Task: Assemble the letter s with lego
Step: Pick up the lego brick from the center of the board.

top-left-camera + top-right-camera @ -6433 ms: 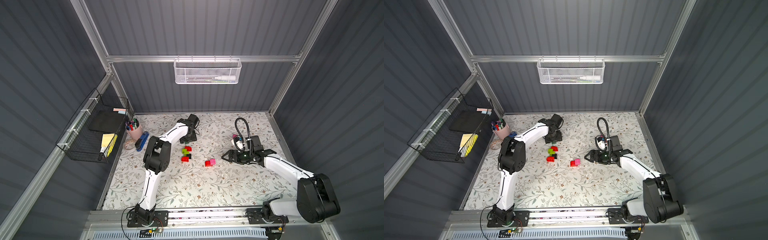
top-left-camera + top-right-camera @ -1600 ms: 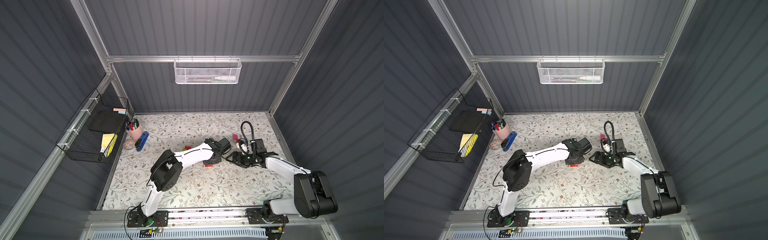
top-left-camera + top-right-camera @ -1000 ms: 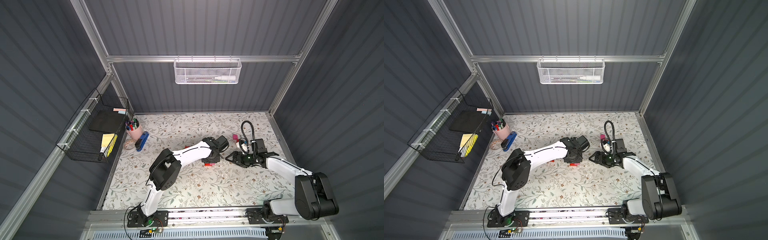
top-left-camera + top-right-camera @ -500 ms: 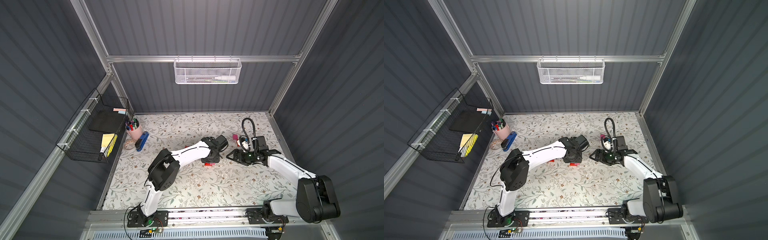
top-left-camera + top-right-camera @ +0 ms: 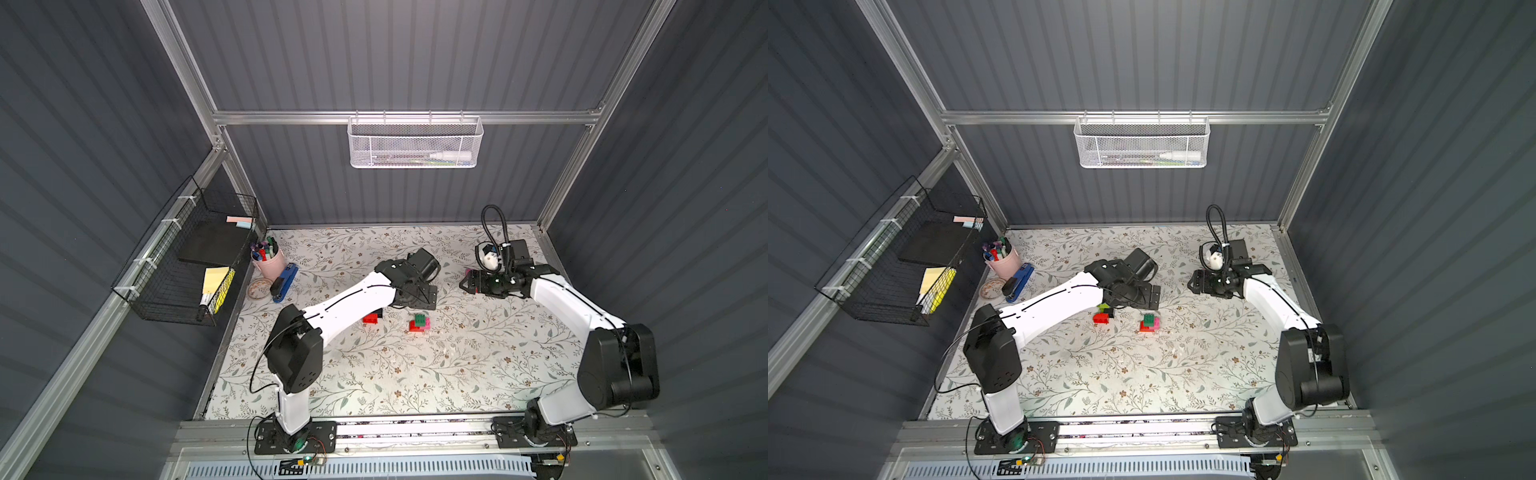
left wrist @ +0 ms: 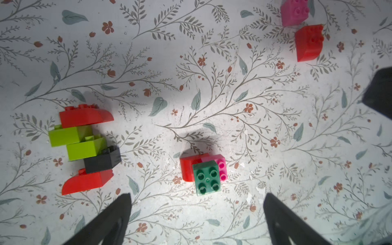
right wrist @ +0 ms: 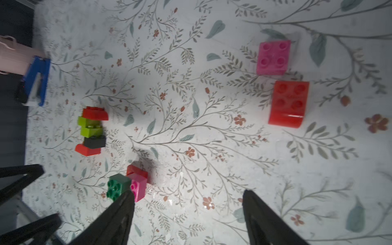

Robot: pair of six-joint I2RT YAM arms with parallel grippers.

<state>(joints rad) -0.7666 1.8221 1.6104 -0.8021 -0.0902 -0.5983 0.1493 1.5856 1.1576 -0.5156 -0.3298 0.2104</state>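
A dark green lego brick (image 6: 207, 177) sits on top of a joined red and pink pair (image 5: 419, 323), seen in both top views (image 5: 1149, 323). My left gripper (image 6: 196, 197) hovers just behind it, open and empty, fingers wide apart (image 5: 422, 300). A lego stack of red, lime, black and red bricks (image 6: 84, 148) lies on its side, partly under the left arm (image 5: 1104, 313). A loose pink brick (image 7: 272, 57) and a loose red brick (image 7: 288, 102) lie next to each other. My right gripper (image 7: 188, 193) is open and empty, at the back right (image 5: 465, 284).
A pink pen cup (image 5: 268, 259), a blue stapler (image 5: 284, 282) and a tape roll (image 5: 257, 289) stand at the back left. A black wire basket (image 5: 187, 266) hangs on the left wall and a white mesh basket (image 5: 414, 141) on the back wall.
My left gripper has opened and let go of the dark green brick, which now rests on the red and pink pair. The left gripper has risen and drawn well back. The right arm has moved toward the back.
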